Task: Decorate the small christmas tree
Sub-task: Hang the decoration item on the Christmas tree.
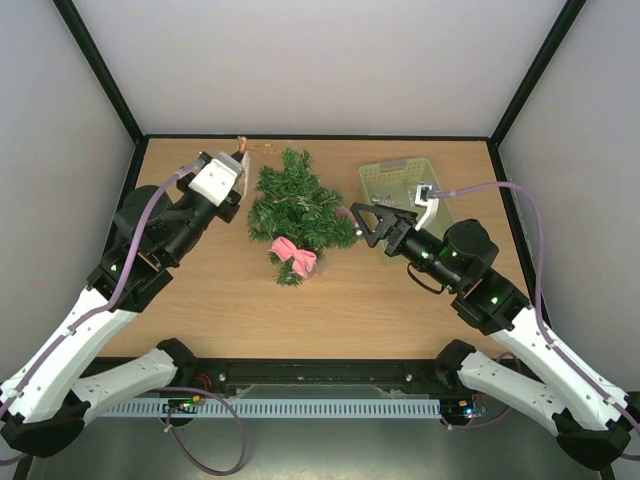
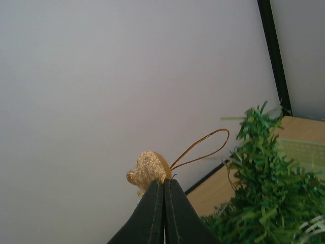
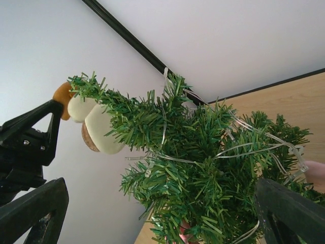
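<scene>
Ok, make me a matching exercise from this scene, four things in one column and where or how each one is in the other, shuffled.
1 pink bow
2 gold ornament
3 green basket
4 right gripper

A open, beside the small christmas tree
B far right of the table
C pinched in the left gripper
D low on the tree's near side

Pairs: 1-D, 2-C, 3-B, 4-A

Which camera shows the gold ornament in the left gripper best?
The left wrist view: the gold glitter ornament and its loop show clearly, pinched by the left gripper. The top view shows only a speck; the right wrist view, its cream side with orange-brown edges.
</scene>
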You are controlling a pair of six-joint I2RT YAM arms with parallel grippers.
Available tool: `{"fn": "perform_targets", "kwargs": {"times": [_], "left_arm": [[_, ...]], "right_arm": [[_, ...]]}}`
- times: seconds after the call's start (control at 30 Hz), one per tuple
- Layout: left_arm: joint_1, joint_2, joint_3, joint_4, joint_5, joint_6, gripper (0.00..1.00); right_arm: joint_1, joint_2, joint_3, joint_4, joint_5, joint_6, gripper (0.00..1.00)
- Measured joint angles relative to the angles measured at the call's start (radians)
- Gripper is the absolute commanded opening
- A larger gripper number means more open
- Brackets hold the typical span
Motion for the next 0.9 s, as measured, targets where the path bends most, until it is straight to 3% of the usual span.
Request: {"fn": "perform_targets", "kwargs": {"times": [0.43,0.9], "left_arm": [[0.017,-0.208,-0.139,-0.259,-0.169,-0.272,0.02],[0.017,-0.341,-0.417,-0.211,-0.077,-0.526,0.02]], "right_arm": [[0.000,-0.063,-0.031,-0.048,0.121,-0.032,0.98],[0.000,-0.055,-0.031,-0.057,0.150,0.002,0.98]]}}
